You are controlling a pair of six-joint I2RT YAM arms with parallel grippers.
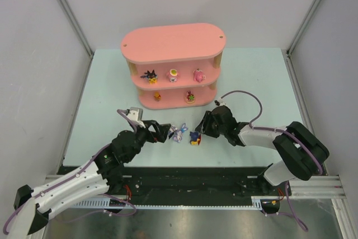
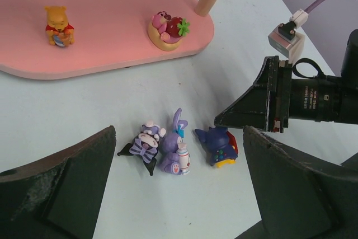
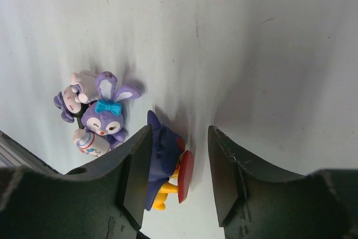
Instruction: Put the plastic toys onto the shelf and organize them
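The pink shelf (image 1: 172,42) stands at the back with five toys on its lower boards, among them a yellow bear (image 2: 59,26) and a pink one with a strawberry (image 2: 166,28). Three toys lie on the table: a bow-striped one (image 2: 144,145), a purple rabbit (image 2: 175,149) and a navy toy (image 3: 165,160) with a red base. My right gripper (image 3: 180,155) straddles the navy toy; one finger touches it and the other stands a gap away. My left gripper (image 2: 179,138) is wide open just short of the three toys, holding nothing.
The pale table (image 1: 251,82) is walled by white panels on three sides. The two grippers face each other closely across the toys, the right one's fingers (image 2: 251,104) on either side of the navy toy. The shelf's bottom board (image 2: 112,54) lies right behind.
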